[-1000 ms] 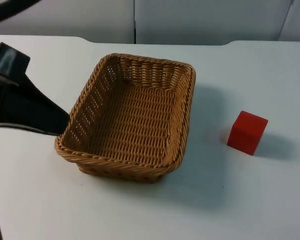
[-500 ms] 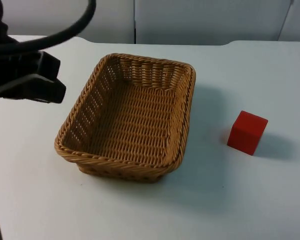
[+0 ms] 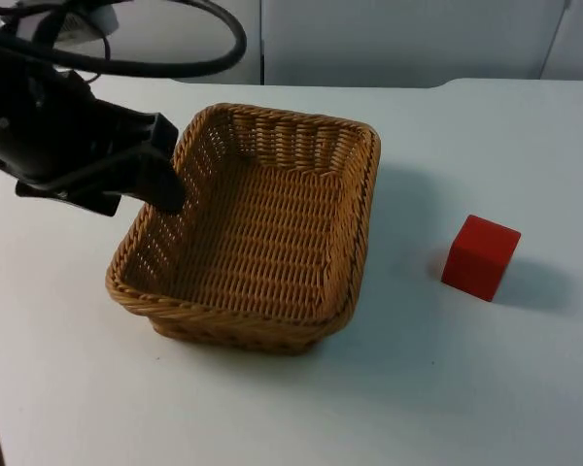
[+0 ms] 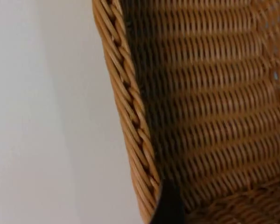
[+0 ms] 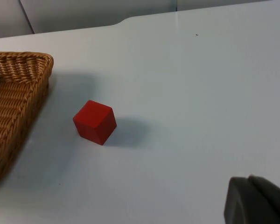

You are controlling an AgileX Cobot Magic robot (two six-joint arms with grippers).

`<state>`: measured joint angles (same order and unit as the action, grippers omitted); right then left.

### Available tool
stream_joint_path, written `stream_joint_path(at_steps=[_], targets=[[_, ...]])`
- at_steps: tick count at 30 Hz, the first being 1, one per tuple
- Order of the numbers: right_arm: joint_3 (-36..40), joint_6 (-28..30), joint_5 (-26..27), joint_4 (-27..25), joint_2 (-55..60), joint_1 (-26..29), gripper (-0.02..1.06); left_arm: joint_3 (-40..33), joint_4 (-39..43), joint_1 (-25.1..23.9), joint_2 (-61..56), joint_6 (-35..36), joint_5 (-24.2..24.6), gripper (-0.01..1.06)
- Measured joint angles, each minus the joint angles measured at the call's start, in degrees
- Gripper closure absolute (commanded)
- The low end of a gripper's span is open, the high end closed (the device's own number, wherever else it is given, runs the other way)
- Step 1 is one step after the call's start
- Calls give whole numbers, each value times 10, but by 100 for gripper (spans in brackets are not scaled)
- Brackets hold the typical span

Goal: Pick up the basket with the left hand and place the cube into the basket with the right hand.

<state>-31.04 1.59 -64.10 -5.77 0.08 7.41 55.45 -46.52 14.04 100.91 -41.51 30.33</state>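
A brown woven basket sits on the white table, left of centre. My left gripper hangs over the basket's left rim, open, with one black fingertip just inside the wall and the other outside; it grips nothing. A red cube rests on the table to the basket's right, about a hand's width away. My right gripper waits shut, back from the cube and holding nothing.
The white table stretches in front of the basket and around the cube. A grey partition wall closes off the far edge. The basket's near corner lies beside the cube.
The left arm has swung in from the left edge to the basket's left rim, and its jaws have parted. Basket, cube and right arm have not moved.
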Motion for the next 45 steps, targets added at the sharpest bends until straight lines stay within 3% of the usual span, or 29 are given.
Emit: stream_joint_path(at_steps=[9, 21, 23, 24, 25, 29, 33, 37, 45], targets=[[0, 0, 0, 0, 0, 0, 104, 56, 93, 0, 78, 13, -39, 41], [0, 0, 0, 0, 0, 0, 104, 70, 120, 0, 150, 13, -60, 43], [0, 0, 0, 0, 0, 0, 104, 71, 111, 0, 164, 15, -54, 65], [0, 0, 0, 0, 0, 0, 104, 72, 104, 2, 167, 15, -46, 100], [0, 0, 0, 0, 0, 0, 104, 72, 104, 2, 167, 15, -46, 105], [0, 0, 0, 0, 0, 0, 104, 76, 90, 4, 167, 23, -36, 105], [0, 0, 0, 0, 0, 0, 104, 87, 69, -14, 167, 23, 18, 105], [0, 0, 0, 0, 0, 0, 104, 89, 24, -61, 132, 15, 71, 105], [0, 0, 0, 0, 0, 0, 104, 91, -10, -93, 54, 21, 90, 105]])
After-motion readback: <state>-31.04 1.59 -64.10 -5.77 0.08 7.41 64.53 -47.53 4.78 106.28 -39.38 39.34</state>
